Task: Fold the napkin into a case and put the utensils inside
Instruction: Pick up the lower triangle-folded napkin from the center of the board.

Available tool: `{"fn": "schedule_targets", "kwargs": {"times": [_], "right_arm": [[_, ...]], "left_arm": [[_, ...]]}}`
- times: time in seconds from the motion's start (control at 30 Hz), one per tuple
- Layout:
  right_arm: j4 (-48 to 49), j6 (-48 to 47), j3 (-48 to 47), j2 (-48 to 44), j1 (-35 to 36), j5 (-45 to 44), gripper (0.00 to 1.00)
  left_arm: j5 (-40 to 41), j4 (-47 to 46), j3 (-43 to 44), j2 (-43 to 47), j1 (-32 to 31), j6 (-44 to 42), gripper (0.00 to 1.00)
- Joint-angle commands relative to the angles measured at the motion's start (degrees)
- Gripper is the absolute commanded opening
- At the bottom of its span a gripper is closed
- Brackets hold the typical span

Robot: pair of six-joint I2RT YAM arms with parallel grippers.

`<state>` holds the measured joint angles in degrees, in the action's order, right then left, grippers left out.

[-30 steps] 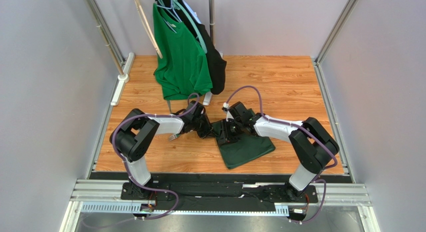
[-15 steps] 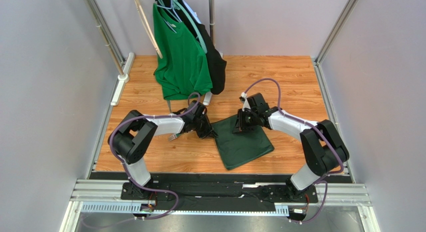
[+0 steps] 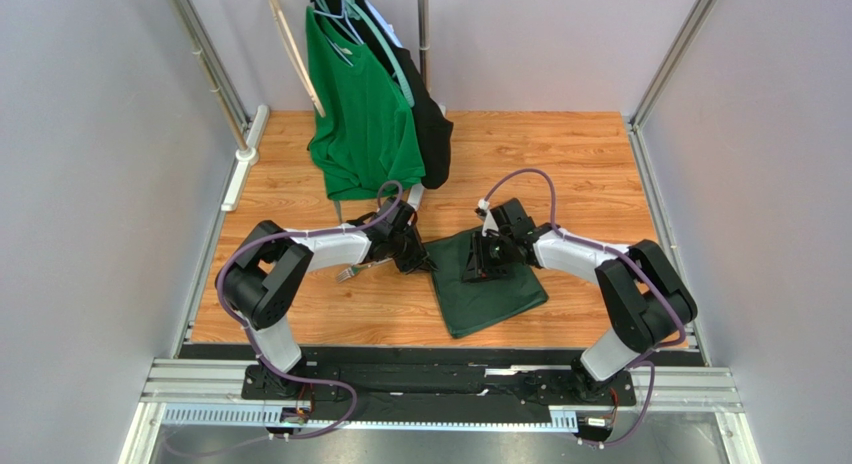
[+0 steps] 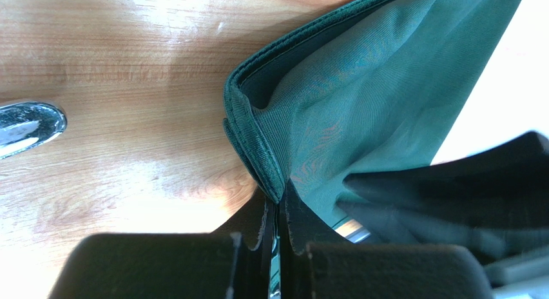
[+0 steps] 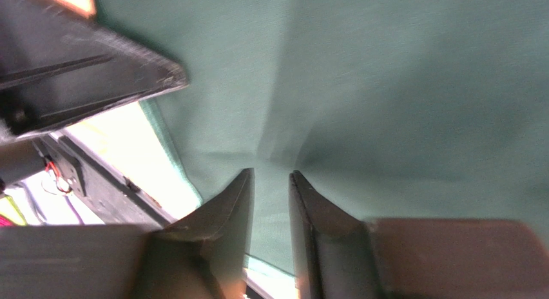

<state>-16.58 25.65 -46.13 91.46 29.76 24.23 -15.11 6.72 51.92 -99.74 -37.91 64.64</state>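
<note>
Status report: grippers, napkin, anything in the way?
Left gripper shut on napkin corner. Right gripper slightly open, over napkin. Utensil on table, outside napkin.

Robot lab cell, grey panel walls [image 3: 90, 184], aluminium frame rails [image 3: 700, 387]

Plain dark green napkin [image 3: 490, 296], orange-brown wood-grain desk [image 3: 570, 164], bright green T-shirt [image 3: 365, 114], apparently black garment [image 3: 437, 134], shiny silver utensil [image 4: 29, 122].
</note>
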Motion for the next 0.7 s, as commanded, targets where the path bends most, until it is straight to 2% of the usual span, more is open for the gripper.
{"fn": "schedule_targets", "kwargs": {"times": [0.0, 0.13, 0.23, 0.33, 0.47, 0.67], "right_arm": [[2.3, -0.8, -1.0, -4.8, 7.4, -6.7, 0.42], [2.0, -2.4, -3.3, -4.7, 14.1, -17.0, 0.55], [0.7, -4.1, -5.6, -3.8, 18.0, -22.5, 0.61], [0.5, -4.2, -7.2, -2.9, 20.0, -23.8, 0.64], [-0.6, -5.4, -8.9, -0.5, 22.2, -27.5, 0.63], [-1.1, -7.0, -9.2, 0.6, 24.2, -29.0, 0.55]], "left_arm": [[-1.0, 0.0, 1.4, 1.9, -0.3, 0.4, 0.0], [-1.8, 2.2, 1.6, 2.3, -0.3, 2.0, 0.0], [-2.9, 3.0, 1.7, 2.8, -0.2, 3.5, 0.0], [-3.3, 3.3, 1.6, 3.3, -0.2, 4.8, 0.0], [-4.8, 2.7, 0.9, 3.3, -0.2, 7.0, 0.0], [-6.2, 2.4, 0.4, 4.0, -0.1, 7.7, 0.0]]}}
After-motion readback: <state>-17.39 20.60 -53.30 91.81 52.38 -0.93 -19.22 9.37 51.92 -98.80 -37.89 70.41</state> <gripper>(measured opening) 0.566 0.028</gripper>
